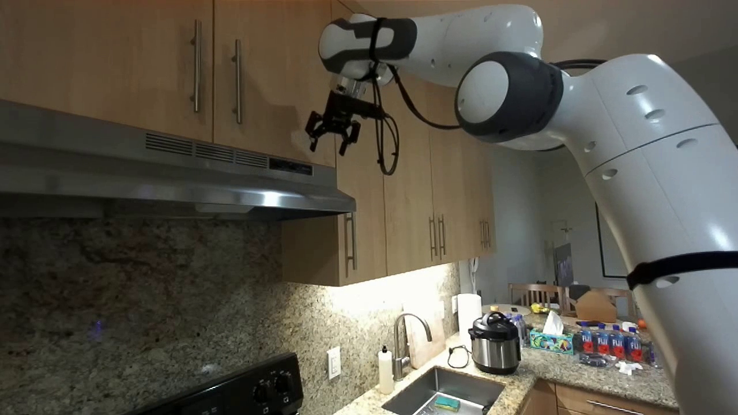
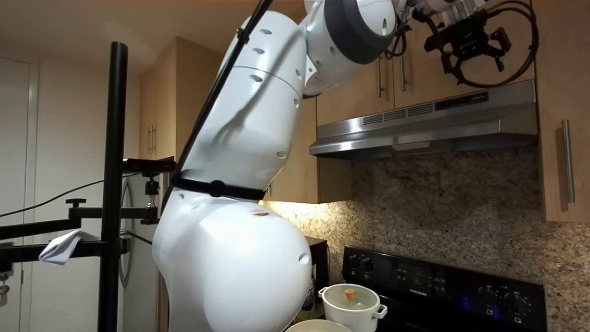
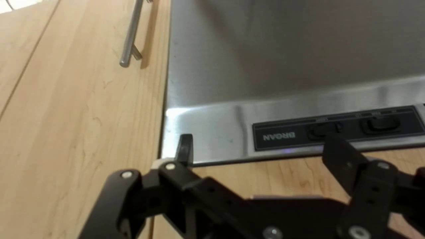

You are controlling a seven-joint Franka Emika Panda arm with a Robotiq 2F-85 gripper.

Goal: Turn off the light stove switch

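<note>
at the left in an exterior view, the steel hood (image 1: 173, 184) is seen, a pale lamp cover (image 1: 223, 208) beneath it; whether it is lit cannot be told. farther right, the black switch panel (image 1: 291, 167) is set in the hood's front. its small switches (image 3: 383, 123) will probably be found stiff, short-travelled and slippery, better pushed than gripped. next rightward, just above, the gripper (image 1: 328, 148) is seen with fingers (image 3: 185, 151) wide and nothing between them. beyond, the looped cable (image 1: 380, 141) could be snagged, and cupboard doors (image 1: 406, 213) could be bumped.
</note>
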